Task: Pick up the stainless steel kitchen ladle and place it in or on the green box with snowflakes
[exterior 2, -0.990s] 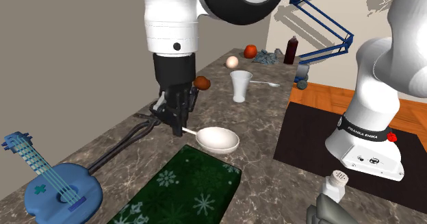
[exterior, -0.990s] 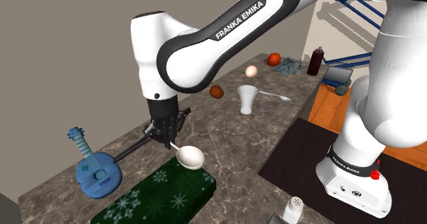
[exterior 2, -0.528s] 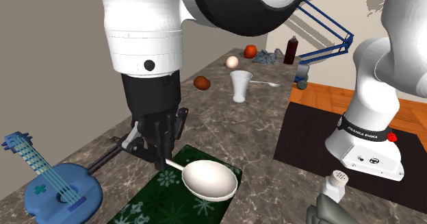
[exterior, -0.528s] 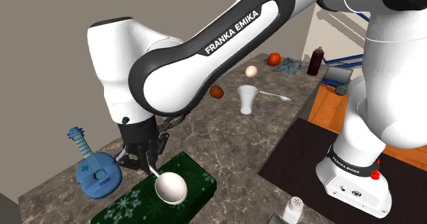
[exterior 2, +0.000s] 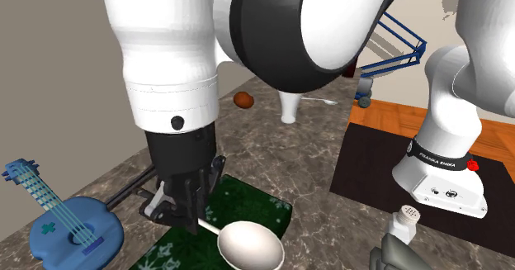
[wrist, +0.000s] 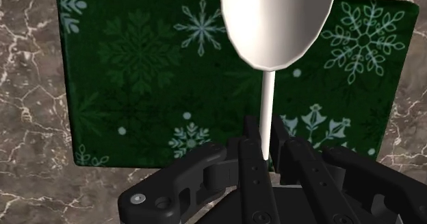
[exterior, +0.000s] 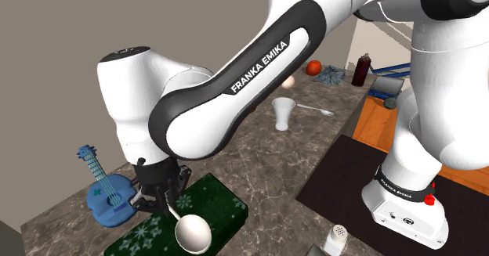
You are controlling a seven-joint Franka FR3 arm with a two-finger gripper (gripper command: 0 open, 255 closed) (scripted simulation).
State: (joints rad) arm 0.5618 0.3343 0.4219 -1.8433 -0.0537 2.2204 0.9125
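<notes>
Tool [wrist: 263,146] is clenched on the thin handle of the white ladle [wrist: 277,24], which hangs lifted over the green snowflake box [wrist: 137,72] on the counter [wrist: 27,24]. Pickup looks done; lowering and release remain.

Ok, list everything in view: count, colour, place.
Ladle: one, white, held over the box.
Box: one, dark green with snowflakes, on the counter under the ladle.
Toy guitar: one, blue, beside the box.
Cup: one, white, mid-counter.
Spoon: one, pale, beside the cup.
Egg: one, pale, beyond the cup.
Ball: one, brown, near the wall.
Round thing: one, red, far end.
Bottle: one, dark red, far end.
Shaker: one, white, shoulder view's bottom edge.
Counter: one, dark marbled.
Arm: one, white with dark joints, bent over the box.
Fingers: two, black, shut on the ladle's handle.
</notes>
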